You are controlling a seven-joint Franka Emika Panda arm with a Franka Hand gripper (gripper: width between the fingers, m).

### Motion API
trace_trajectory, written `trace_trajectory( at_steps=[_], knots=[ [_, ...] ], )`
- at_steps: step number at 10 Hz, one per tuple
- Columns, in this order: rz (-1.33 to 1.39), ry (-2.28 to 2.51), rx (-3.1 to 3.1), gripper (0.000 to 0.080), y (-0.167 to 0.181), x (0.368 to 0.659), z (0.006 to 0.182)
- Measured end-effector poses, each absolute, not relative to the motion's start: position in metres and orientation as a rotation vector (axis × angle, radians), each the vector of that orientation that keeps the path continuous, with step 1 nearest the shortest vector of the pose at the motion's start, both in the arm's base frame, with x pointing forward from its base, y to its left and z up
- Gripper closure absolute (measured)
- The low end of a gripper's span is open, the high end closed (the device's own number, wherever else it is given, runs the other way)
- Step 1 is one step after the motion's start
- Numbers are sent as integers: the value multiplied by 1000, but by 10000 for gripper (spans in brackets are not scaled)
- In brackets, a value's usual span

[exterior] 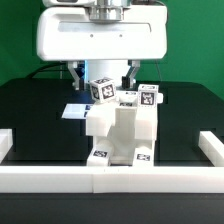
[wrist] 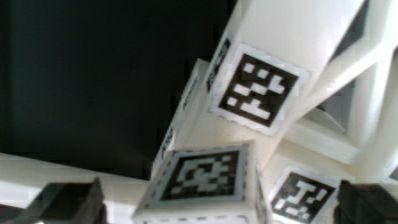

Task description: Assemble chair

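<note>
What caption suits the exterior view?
Robot gripper poised over a tagged white chair on a black table.

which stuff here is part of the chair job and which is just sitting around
Part of the job: the chair, a white tagged stack of parts; the gripper above it.
Just there: the white border wall; the marker board; the black table.

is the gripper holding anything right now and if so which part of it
No, it is not holding anything. The gripper sits right over a tagged white chair part on the chair, seemingly flanking its top, but no view shows contact.
</note>
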State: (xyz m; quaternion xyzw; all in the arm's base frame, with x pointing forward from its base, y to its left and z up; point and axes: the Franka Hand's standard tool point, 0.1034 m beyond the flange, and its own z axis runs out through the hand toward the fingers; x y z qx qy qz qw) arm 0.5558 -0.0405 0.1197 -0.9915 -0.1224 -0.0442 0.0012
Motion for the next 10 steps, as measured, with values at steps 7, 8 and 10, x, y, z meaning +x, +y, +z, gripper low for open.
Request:
trace_trajectory(
  at_steps=[7,8,10],
  knots=[
    [-138,-334,-3117,513,-41,556,119],
    [-138,-277,-3121,513,-41,556,119],
    [-142,7,-3125,513,-41,556,119]
  ],
)
